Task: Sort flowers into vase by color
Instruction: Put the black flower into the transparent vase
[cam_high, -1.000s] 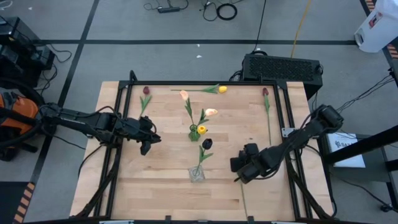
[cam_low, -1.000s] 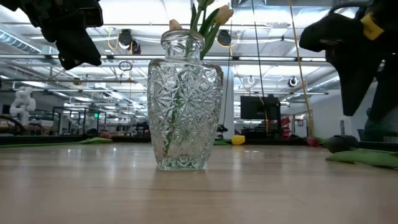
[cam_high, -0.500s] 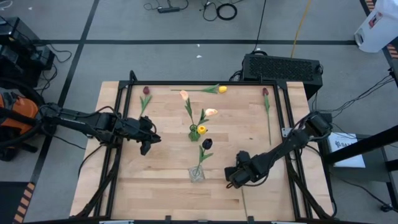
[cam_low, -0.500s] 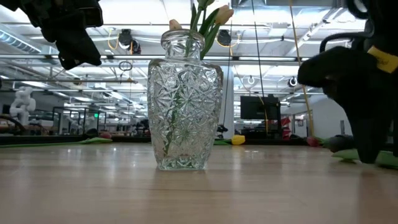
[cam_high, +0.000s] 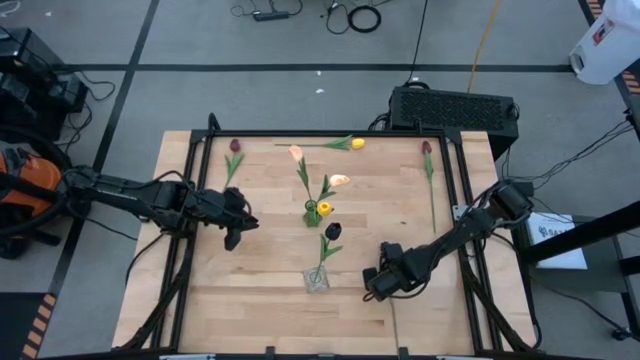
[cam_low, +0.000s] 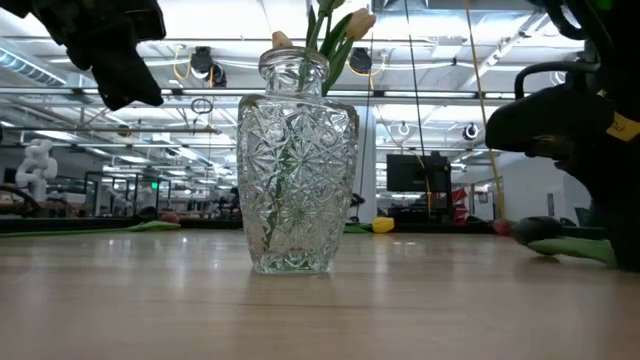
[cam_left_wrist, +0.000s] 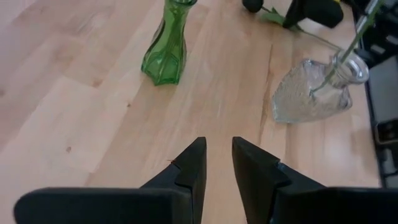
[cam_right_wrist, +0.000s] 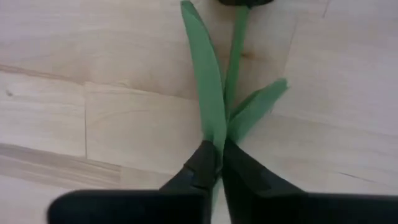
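The right gripper (cam_right_wrist: 216, 163) is down on the table, right of the clear vase (cam_high: 316, 279), fingers pinched on a dark flower's (cam_right_wrist: 214, 106) leaf. A leaf hold is weak; lifting may let it slip or swing. The left gripper (cam_left_wrist: 216, 163) hovers at the left, fingers slightly apart, empty.

Two vases show, the green vase (cam_left_wrist: 165, 46) farther. Eight flowers: three in green, one in clear, four lying.
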